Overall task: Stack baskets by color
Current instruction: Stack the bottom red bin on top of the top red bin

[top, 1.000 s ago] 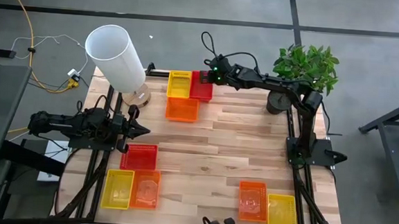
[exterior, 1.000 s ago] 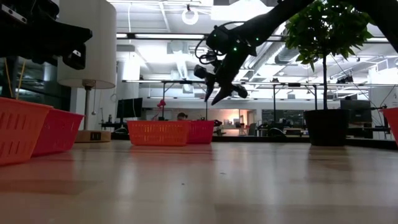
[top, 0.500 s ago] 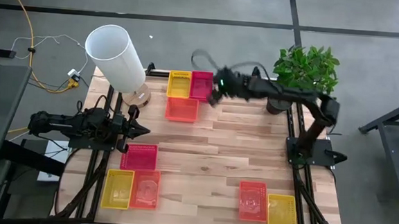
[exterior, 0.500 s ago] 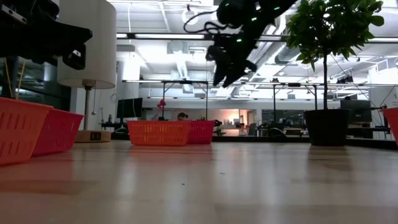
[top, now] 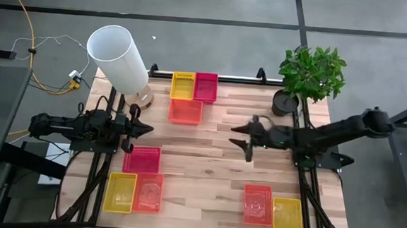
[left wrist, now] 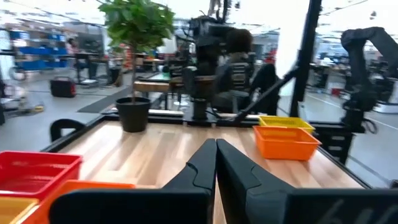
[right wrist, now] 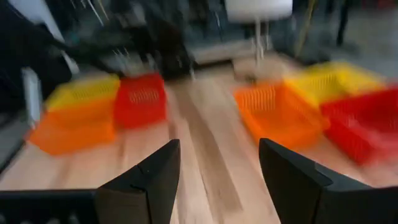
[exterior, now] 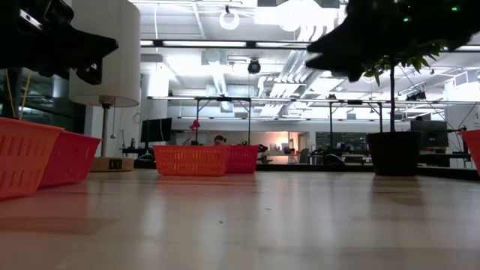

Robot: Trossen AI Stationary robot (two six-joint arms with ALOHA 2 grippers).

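Three baskets rest on their bases at the table's far side: yellow (top: 182, 85), magenta-red (top: 206, 86) and orange (top: 185, 111). Near left lie a red one (top: 142, 159), a yellow one (top: 120, 192) and an orange one (top: 147, 192). Near right lie an orange one (top: 257, 203) and a yellow one (top: 287, 217). My right gripper (top: 240, 136) hangs open over the bare wood right of centre, nothing between its fingers (right wrist: 217, 146). My left gripper (top: 142, 129) stays shut at the left edge, pointing level across the table (left wrist: 216, 146).
A tall white cylinder (top: 118, 58) on a round foot stands at the far left corner. A potted plant (top: 311, 71) stands at the far right. Bare wood (top: 207, 164) spans the table's middle between the basket groups.
My right gripper has pulled back from the magenta-red basket at the far side, swinging toward the table's near and right edges and rolling as it went. It now hangs open over the middle. The basket stays beside the yellow one.
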